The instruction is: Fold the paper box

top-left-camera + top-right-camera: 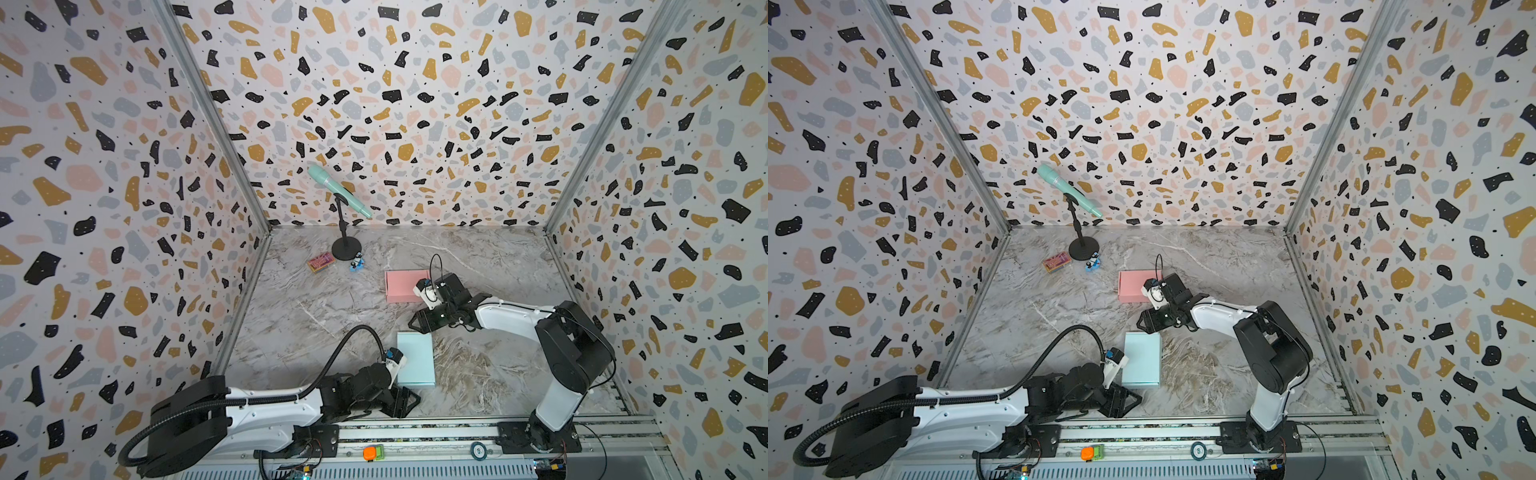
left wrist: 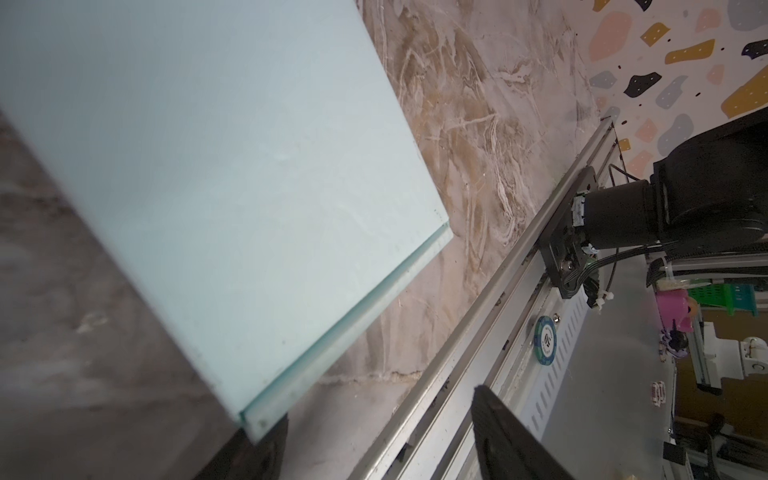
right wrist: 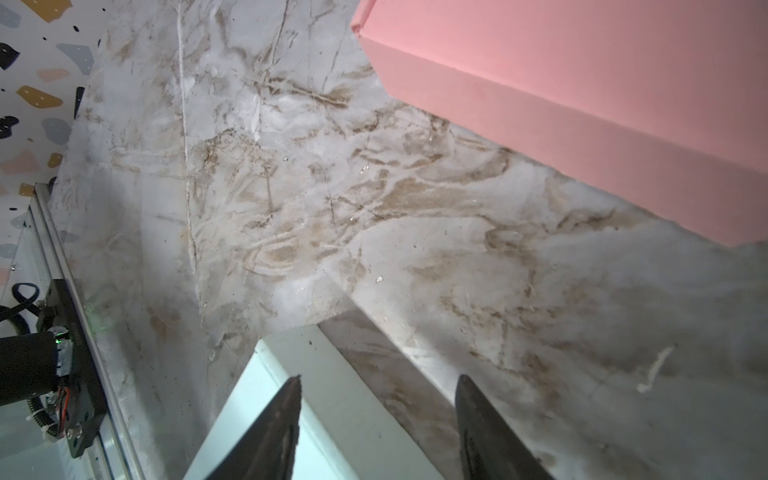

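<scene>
A pale blue paper box (image 1: pixel 415 359) (image 1: pixel 1142 359) lies flat near the front of the marble table. My left gripper (image 1: pixel 402 401) (image 1: pixel 1124 401) is open at its near left corner. In the left wrist view that corner of the blue box (image 2: pixel 208 166) sits over one finger while the other finger stands well apart; the left gripper (image 2: pixel 374 436) holds nothing. My right gripper (image 1: pixel 417 325) (image 1: pixel 1147 322) hangs open over the box's far edge. In the right wrist view one finger of the right gripper (image 3: pixel 378 380) is over the blue box (image 3: pixel 332 395) and the other over bare table.
A folded pink box (image 1: pixel 401 284) (image 3: pixel 582 104) sits behind the right gripper. At the back left are a mint microphone on a black stand (image 1: pixel 344 249), a small colourful packet (image 1: pixel 321 262) and a blue toy (image 1: pixel 356 264). A metal rail (image 1: pixel 415 432) runs along the front, and patterned walls enclose three sides.
</scene>
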